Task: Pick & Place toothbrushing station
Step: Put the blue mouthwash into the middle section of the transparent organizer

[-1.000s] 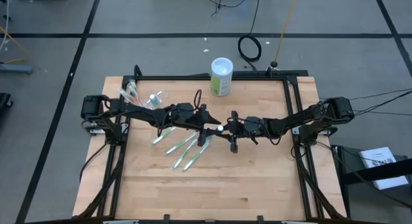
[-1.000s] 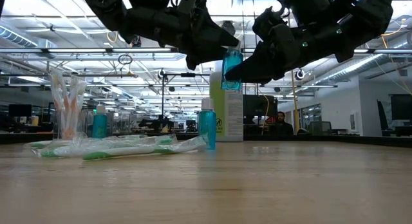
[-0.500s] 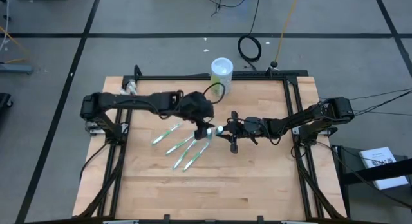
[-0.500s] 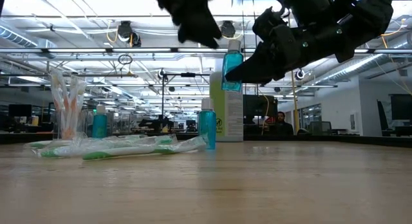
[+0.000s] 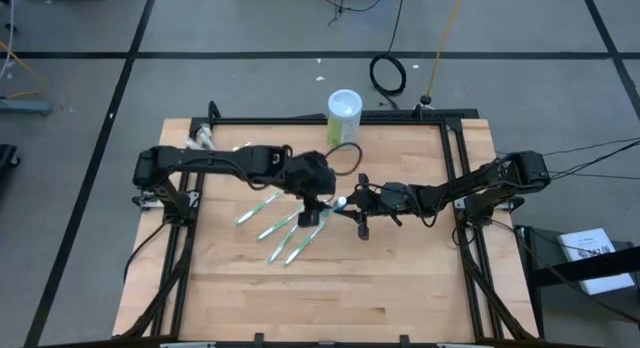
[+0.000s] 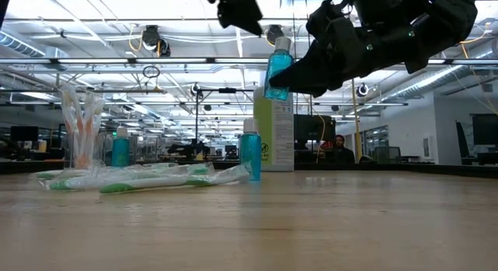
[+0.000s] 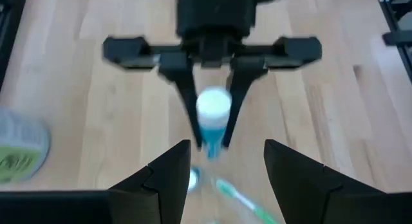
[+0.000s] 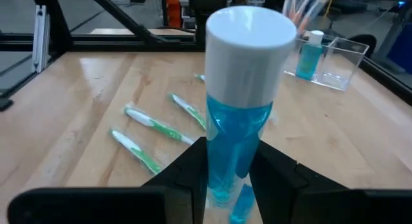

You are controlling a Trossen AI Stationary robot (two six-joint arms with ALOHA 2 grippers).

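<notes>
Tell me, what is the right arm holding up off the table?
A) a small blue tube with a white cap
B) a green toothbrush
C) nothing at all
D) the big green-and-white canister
A: the right gripper is shut on a small blue tube with a white cap, held in the air, while the toothbrushes lie on the table.

In your low view the picture's top edge cuts off both arms. In the left wrist view the teal tube [image 7: 211,121] is blurred, and the canister [image 7: 19,150] is cut by the edge.
</notes>
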